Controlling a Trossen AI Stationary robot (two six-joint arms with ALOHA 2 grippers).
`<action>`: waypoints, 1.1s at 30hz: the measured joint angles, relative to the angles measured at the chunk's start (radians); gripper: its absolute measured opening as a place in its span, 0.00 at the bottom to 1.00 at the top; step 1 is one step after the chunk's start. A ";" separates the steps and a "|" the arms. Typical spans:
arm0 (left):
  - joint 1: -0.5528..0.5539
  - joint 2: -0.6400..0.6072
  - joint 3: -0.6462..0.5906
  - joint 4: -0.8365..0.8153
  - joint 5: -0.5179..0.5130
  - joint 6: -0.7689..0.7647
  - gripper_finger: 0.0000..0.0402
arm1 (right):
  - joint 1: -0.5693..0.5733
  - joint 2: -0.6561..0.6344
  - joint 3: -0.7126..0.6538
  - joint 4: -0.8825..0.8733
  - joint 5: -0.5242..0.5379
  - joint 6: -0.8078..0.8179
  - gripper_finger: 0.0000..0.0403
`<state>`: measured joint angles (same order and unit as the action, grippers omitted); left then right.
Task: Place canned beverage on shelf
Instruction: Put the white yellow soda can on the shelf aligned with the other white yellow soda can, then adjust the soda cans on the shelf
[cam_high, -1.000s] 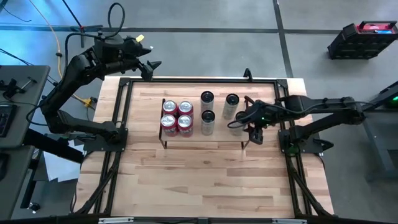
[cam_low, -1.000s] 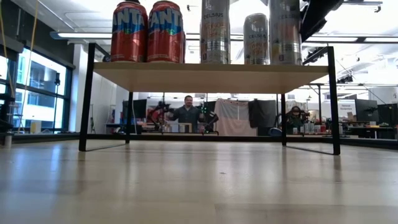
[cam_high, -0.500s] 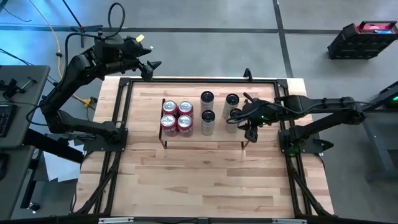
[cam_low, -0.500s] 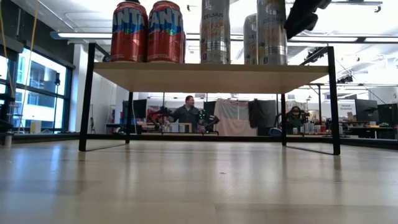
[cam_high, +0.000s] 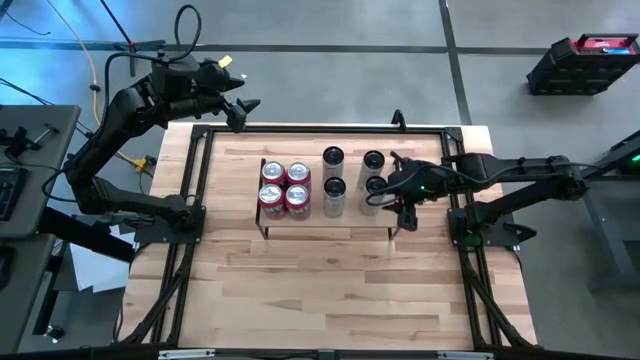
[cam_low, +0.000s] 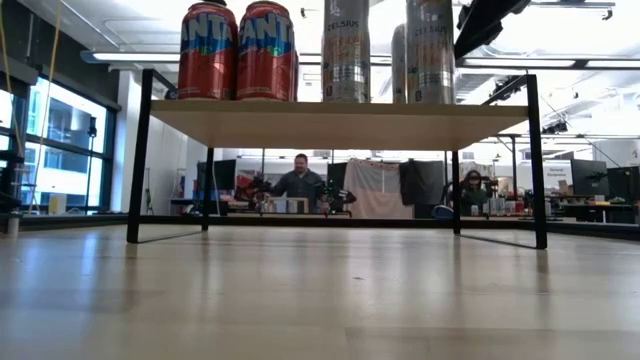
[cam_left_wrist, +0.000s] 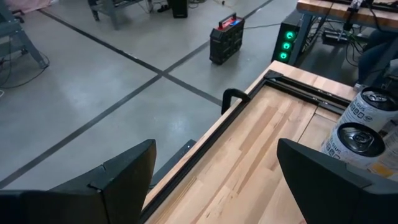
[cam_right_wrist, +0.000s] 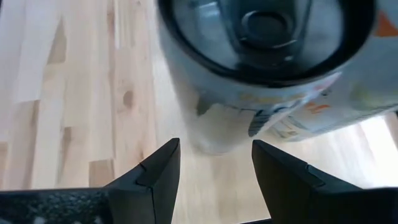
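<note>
The wooden table (cam_high: 330, 280) is lying wide and bare on the near side of the jaws, and the shelf (cam_high: 355, 205) is sitting at its middle, directly under the right gripper (cam_high: 388, 190). That gripper is reaching in over the shelf's end, and its part-closed fingertips are pushing against the silver can (cam_high: 375, 186). In the right wrist view the can is standing beyond the two fingertips (cam_right_wrist: 155, 174), not between them. From table height the can (cam_low: 430, 50) is looking upright, with its base at or just on the board (cam_low: 340, 125). I judge this to be a step of nudging the can into line. To do it well, the can should be staying upright while the fingertips are pushing, and the fingers should be moving only enough to bring it into line. Then the gripper should be backing straight out, away from the can and over the shelf's end. Room is getting tight ahead of the jaws. Another silver can (cam_high: 373, 160) is standing just beyond the pushed one, and two more (cam_high: 333, 172) are lining up farther ahead. Four red cans (cam_high: 284, 187) are filling the far end of the board. The shelf's black frame (cam_low: 532, 160) is rising just behind the jaws, so the retreat should be staying above it. The left gripper (cam_high: 238, 105) is waiting high off the table's far corner with its jaws wide apart and empty.
</note>
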<state>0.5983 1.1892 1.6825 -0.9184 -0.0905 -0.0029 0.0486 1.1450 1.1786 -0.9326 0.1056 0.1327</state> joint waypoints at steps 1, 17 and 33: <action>0.000 0.000 0.000 0.000 0.000 0.000 0.81 | 0.000 0.000 0.000 0.000 0.009 0.003 0.46; -0.057 0.000 0.000 0.004 0.175 0.007 0.81 | -0.003 -0.001 0.000 0.016 -0.001 -0.063 0.46; -0.252 0.000 0.000 0.025 0.129 -0.019 0.81 | 0.051 -0.007 0.084 -0.175 0.008 0.128 0.46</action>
<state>0.3462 1.1889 1.6825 -0.8933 0.0386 -0.0223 0.0997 1.1381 1.2629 -1.1076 0.1133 0.2607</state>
